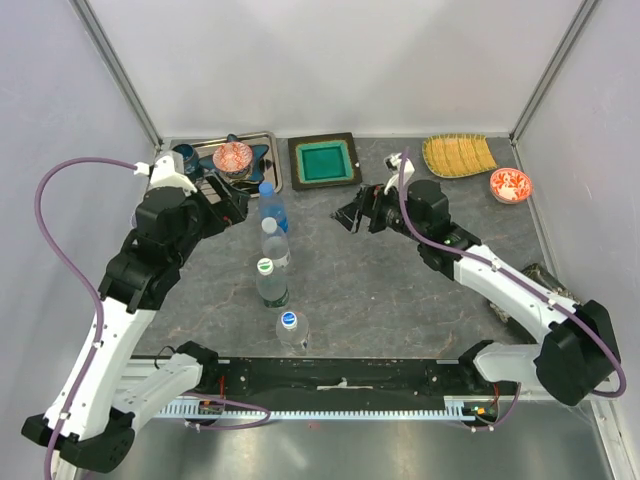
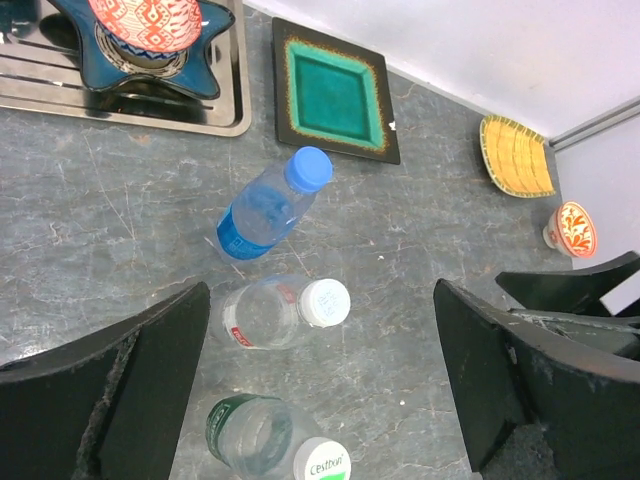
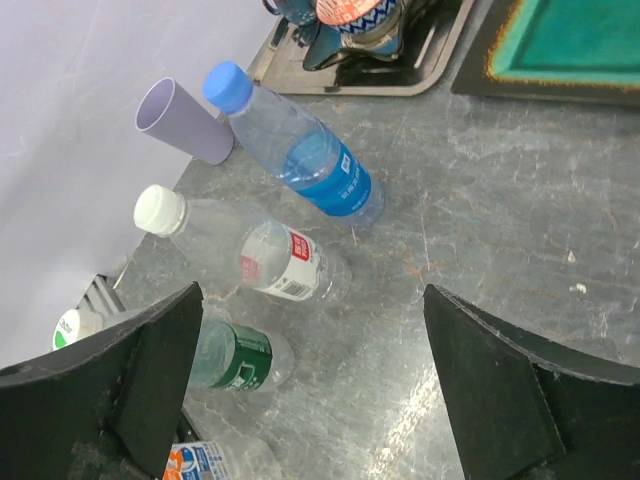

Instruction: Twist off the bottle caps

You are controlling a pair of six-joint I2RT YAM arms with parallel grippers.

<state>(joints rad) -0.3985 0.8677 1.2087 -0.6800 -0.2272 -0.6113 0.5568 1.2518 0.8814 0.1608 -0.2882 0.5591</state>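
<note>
Upright blue-capped bottle [image 1: 271, 210] just beside the left fingers [image 1: 238, 205], farther from the right fingers [image 1: 347, 216]; both pairs spread, empty.

4 bottles [image 1: 275, 247] stood in a line down the middle of the worktop [image 1: 380, 290], each with its cap [image 1: 266, 189] on. Behind them, along the far edge from left to right, lay a tray [image 1: 262, 138], a square plate [image 1: 324, 160], a ridged plate [image 1: 458, 155] and a small bowl [image 1: 511, 184].
</note>
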